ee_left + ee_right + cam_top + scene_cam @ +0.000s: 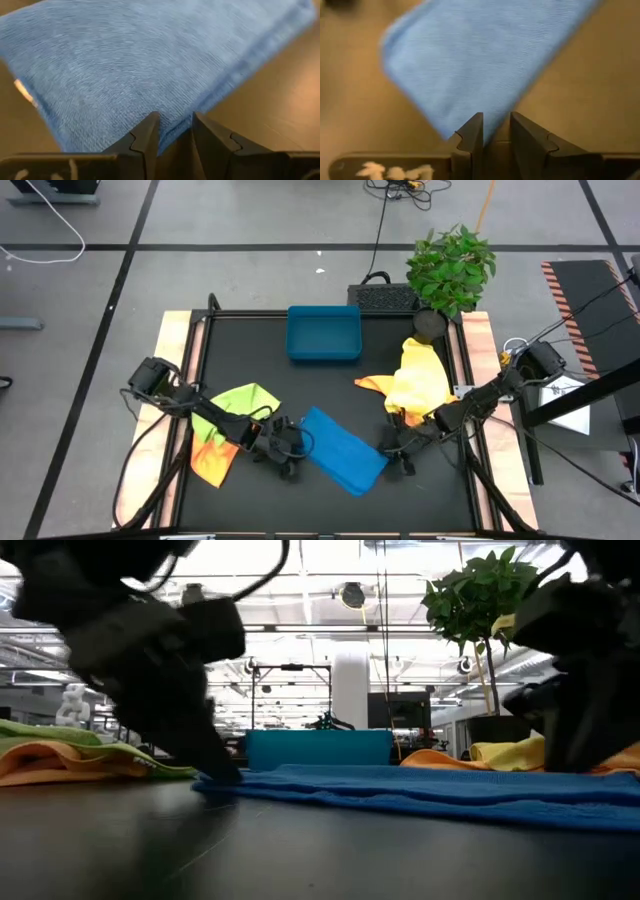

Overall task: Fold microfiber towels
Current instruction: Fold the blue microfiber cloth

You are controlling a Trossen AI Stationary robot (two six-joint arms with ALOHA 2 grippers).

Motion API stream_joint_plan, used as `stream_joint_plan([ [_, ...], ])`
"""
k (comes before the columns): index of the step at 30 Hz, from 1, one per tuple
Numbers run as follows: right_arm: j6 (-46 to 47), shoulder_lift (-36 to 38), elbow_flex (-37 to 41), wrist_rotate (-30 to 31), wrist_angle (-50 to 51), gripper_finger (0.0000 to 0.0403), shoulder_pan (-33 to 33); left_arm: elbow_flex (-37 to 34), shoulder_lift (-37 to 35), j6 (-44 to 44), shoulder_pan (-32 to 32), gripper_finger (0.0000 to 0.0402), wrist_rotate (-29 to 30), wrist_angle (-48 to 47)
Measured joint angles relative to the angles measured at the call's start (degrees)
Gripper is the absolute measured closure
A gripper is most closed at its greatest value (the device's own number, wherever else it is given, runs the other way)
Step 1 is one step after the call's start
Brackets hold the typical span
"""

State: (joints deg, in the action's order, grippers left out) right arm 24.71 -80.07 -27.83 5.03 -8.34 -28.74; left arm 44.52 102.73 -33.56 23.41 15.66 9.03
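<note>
A folded blue microfiber towel (342,450) lies flat on the black table (300,390), slanting across its near middle; the low view shows it flat as well (420,790). My left gripper (290,452) is shut on its left side. My right gripper (393,456) is shut on its right end. Lime green and orange towels (228,430) lie in a heap under the left arm. Yellow and orange towels (415,380) lie heaped at the right. My left gripper pinches the blue towel's thick folded edge (172,131) between its two fingers, coming slanting down from the table's left. The towel rests on the table in front of the fingers. My right gripper pinches the towel's corner (495,122) between its two fingers, slanting down from the table's right. That corner lies low on the table, and the cloth spreads out flat beyond it.
A rigid blue tray (323,332) stands at the far middle of the table. A potted plant (450,268) stands at the far right corner. Bare black table lies near the front edge (330,505) and between the tray and the blue towel.
</note>
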Motion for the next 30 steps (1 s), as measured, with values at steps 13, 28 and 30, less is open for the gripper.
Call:
stream_joint_plan([
  [13,6.82,-5.94,7.16,-2.39,-28.87,0.0312,-6.31,0.04,0.55,12.04,-14.43,0.0277,1.17,0.12],
  [28,-1.84,-1.00,6.95,-4.32,-32.41,0.0306,17.20,-0.06,-12.96,12.23,-13.22,0.0277,-0.78,-11.14],
  [30,-2.09,-1.92,6.14,-8.57,-32.35,0.0296,21.82,-0.06,-14.37,10.74,-12.23,0.0277,2.54,-10.89],
])
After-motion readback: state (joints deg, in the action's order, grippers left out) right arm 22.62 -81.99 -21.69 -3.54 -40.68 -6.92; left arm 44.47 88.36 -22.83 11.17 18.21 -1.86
